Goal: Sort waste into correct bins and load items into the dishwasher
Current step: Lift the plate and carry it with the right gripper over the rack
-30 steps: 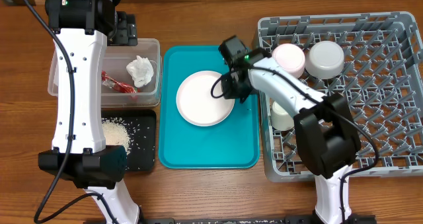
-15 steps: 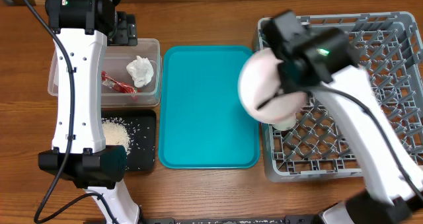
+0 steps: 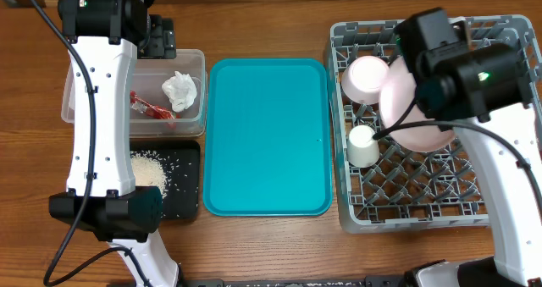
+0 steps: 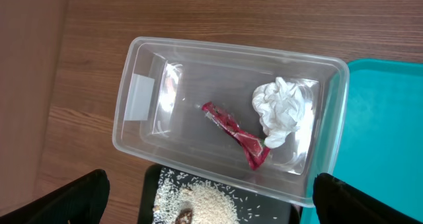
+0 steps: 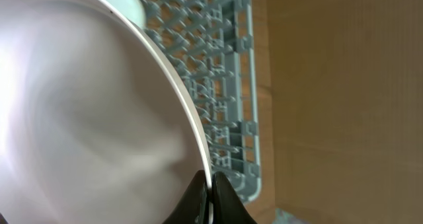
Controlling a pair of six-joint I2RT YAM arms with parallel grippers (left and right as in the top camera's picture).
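Plate (image 3: pixel 400 99) now over rack (image 3: pixel 423 198), jaws tight

wooden table (image 3: pixel 254 24) carrying, left to right, a clear plastic tub (image 3: pixel 190 55) with a shallow black tray (image 3: pixel 182 198) just beside it on the robot's side, a flat teal tray (image 3: pixel 267 135) at centre, and a grey dish rack (image 3: pixel 398 204) close alongside it.
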